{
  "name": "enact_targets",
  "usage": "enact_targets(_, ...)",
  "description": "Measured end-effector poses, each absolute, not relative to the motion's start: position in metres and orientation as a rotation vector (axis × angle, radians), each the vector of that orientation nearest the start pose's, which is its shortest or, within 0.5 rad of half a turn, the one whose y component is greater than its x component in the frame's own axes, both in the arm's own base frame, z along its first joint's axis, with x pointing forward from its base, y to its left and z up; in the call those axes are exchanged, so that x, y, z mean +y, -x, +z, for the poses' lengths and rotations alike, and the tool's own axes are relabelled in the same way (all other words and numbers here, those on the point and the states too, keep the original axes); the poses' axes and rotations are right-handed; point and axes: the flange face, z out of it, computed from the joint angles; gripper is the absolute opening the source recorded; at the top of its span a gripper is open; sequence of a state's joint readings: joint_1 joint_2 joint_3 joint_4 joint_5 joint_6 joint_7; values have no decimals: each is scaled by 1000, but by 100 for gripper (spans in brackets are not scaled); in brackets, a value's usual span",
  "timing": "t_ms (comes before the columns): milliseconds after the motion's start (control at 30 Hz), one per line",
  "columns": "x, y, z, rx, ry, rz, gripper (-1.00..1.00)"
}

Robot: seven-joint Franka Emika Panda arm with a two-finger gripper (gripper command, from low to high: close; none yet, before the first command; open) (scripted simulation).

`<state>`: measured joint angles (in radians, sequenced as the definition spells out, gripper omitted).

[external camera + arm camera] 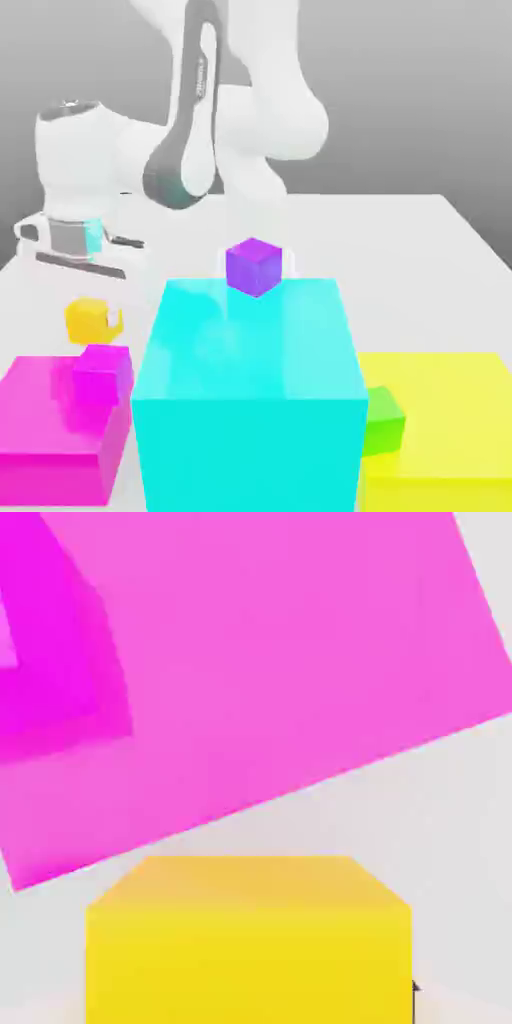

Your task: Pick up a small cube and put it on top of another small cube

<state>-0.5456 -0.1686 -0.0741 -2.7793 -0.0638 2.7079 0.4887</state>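
fingers (113, 318) pinch the yellow-orange cube (86, 322); raise it vertically, clearing the large magenta block (45, 400), before traversing.

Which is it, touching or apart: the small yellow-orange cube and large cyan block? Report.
Apart. The exterior view shows a pale gap between small yellow-orange cube and large cyan block.

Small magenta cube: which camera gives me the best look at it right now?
The exterior view: the small magenta cube is whole there, seen against the large magenta block, with nothing in front of it. The hand view shows it closer up but cut off by the picture's edge.
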Motion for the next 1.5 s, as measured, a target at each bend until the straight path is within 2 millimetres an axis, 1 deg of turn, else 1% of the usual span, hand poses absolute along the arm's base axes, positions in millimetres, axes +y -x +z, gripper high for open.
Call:
enact_targets(100, -203, -357, 298, 1379, 2851, -175, -100)
enact_targets(267, -151, -407, 338, 971, 3018, -196, -100)
enact_targets(433, -86, -443, 381, 545, 3128, -217, -100)
enact_targets(500, -66, -450, 387, 400, 3147, -214, -100)
enact_targets(700, -19, -460, 386, 23, 3157, -182, -100)
enact_targets(933, 36, -464, 379, -405, 3118, -138, -100)
enact_targets(1167, 91, -462, 371, -822, 3028, -91, -100)
enact_targets(1367, 138, -455, 363, -1165, 2913, -50, -100)
enact_targets(1433, 137, -451, 344, -1214, 2894, -21, -100)
enact_targets(1500, 139, -448, 317, -1245, 2881, -3, -100)
